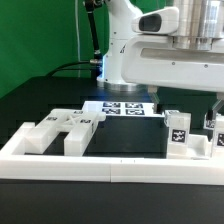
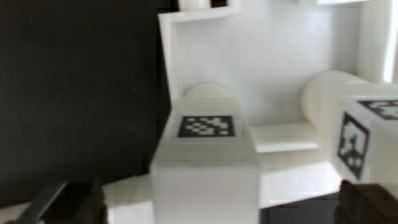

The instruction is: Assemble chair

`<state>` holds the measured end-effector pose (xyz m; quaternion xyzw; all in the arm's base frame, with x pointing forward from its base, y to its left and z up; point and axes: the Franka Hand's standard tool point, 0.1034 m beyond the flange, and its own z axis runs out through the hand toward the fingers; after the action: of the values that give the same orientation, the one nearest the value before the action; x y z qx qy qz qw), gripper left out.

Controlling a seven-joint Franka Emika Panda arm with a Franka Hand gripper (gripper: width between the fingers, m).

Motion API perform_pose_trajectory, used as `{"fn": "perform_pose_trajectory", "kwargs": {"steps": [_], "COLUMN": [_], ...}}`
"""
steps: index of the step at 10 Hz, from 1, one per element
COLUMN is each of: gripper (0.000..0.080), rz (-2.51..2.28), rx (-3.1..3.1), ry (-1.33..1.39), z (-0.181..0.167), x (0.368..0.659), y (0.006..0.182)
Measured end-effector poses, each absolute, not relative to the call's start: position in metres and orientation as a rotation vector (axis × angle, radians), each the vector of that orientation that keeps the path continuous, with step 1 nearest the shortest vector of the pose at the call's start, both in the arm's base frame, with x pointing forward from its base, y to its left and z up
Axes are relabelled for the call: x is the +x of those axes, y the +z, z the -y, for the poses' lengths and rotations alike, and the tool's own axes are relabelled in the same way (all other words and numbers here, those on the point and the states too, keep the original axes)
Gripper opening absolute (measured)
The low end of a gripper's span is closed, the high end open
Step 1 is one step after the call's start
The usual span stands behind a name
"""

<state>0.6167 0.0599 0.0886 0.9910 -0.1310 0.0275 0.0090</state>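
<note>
Hand (image 2: 205,207) is wide open, you see, its dark fingers (image 2: 43,205) spread on either side of a white chair piece (image 2: 210,150) with a rounded top and a square tag. A second block (image 2: 365,130), tagged too, stands just beside that piece. Take the rail (image 1: 110,166) as your mark: more chair blocks (image 1: 60,128) sit just behind it toward the exterior view's left, on the black counter (image 1: 120,138).

No readable text, only square tags (image 2: 210,126) on the chair pieces (image 2: 206,175).
</note>
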Motion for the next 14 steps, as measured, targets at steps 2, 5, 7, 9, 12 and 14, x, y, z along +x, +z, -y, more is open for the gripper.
{"fn": "perform_pose_trajectory", "kwargs": {"steps": [2, 5, 7, 9, 12, 14], "gripper": [0.0648, 0.0648, 0.0648, 0.0648, 0.0648, 0.0648], "rz": [0.372, 0.434, 0.413, 0.31, 0.226, 0.217], "rx": [3.103, 3.115, 3.118, 3.128, 3.125, 3.116], "ry": [0.084, 0.077, 0.084, 0.119, 0.195, 0.22], "z": [-0.067, -0.063, -0.063, -0.06, -0.055, -0.055], "x": [0.607, 0.605, 0.605, 0.596, 0.588, 0.588], "y": [0.093, 0.094, 0.093, 0.091, 0.078, 0.059]}}
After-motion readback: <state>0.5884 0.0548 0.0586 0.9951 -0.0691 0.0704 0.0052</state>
